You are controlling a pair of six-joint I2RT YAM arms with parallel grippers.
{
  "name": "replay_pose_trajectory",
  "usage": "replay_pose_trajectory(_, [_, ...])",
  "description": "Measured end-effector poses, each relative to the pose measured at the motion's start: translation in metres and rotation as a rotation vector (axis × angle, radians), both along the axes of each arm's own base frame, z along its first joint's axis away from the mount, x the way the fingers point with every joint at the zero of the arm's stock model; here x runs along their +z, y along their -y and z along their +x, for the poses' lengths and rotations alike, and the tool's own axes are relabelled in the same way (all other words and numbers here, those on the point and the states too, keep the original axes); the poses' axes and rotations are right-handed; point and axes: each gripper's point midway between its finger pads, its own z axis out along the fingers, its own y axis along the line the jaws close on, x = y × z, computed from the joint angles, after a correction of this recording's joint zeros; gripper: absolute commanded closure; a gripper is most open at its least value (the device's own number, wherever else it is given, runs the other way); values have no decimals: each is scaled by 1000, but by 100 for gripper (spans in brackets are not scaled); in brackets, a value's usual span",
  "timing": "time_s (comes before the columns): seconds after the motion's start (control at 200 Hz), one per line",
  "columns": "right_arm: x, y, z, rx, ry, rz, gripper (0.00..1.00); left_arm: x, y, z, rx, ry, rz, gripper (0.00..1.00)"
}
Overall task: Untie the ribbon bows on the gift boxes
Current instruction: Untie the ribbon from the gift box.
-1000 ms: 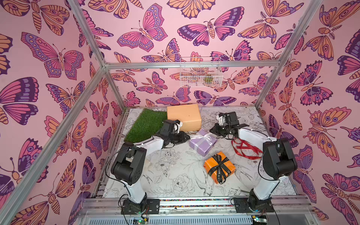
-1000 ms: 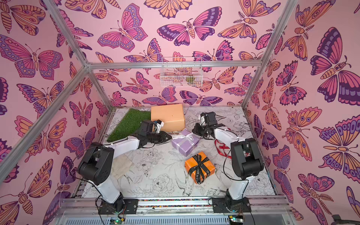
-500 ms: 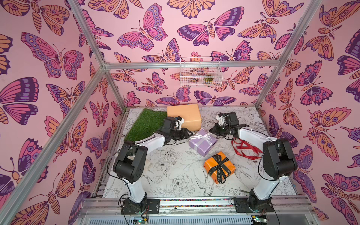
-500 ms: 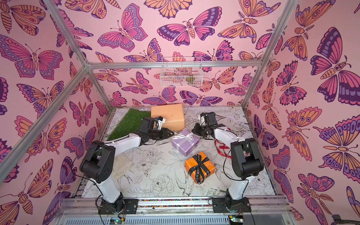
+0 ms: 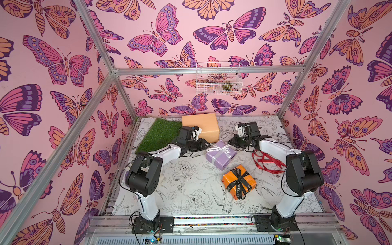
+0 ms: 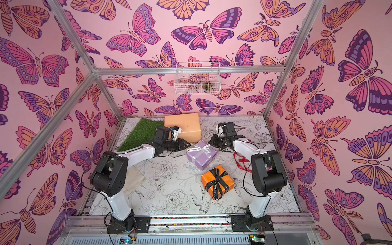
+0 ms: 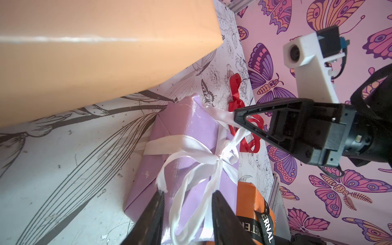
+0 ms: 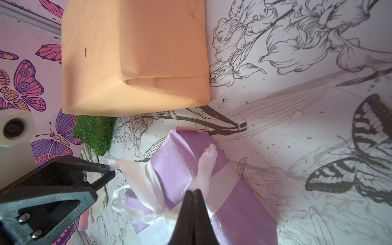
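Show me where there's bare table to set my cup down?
Bare table lies at the front, between the left arm and the orange box. Crowded: the lilac box, where left gripper and right gripper work its white ribbon; red ribbon beside it.

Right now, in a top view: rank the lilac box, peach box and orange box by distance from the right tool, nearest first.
1. Lilac box: directly beside the right tool, which pinches its pale ribbon.
2. Peach box: just beyond, toward the back wall.
3. Orange box: farthest, toward the front edge.
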Motion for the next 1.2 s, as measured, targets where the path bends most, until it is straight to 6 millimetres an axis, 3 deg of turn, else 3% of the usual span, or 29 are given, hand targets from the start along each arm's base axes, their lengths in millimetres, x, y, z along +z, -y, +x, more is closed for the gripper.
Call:
replay_pose_trajectory(0.185, [0,0,0,0,0,1,100,-11,1,6,2,7,56,52])
replay_pose_trajectory(0.426, [2,-1,1,0,5,11,100,-12,2,7,8,23,106,50])
replay_pose_trajectory(0.656, [3,-2,2,-4,5,20,100,0,9,25,14,73,97,49])
replay_pose_trajectory(0.951, [5,-4,2,0,7,28,100,-20,19,26,-4,44,112,50])
replay_pose_trajectory(1.197, [3,-4,1,-1,7,31,100,-18,29,35,-12,56,103,48])
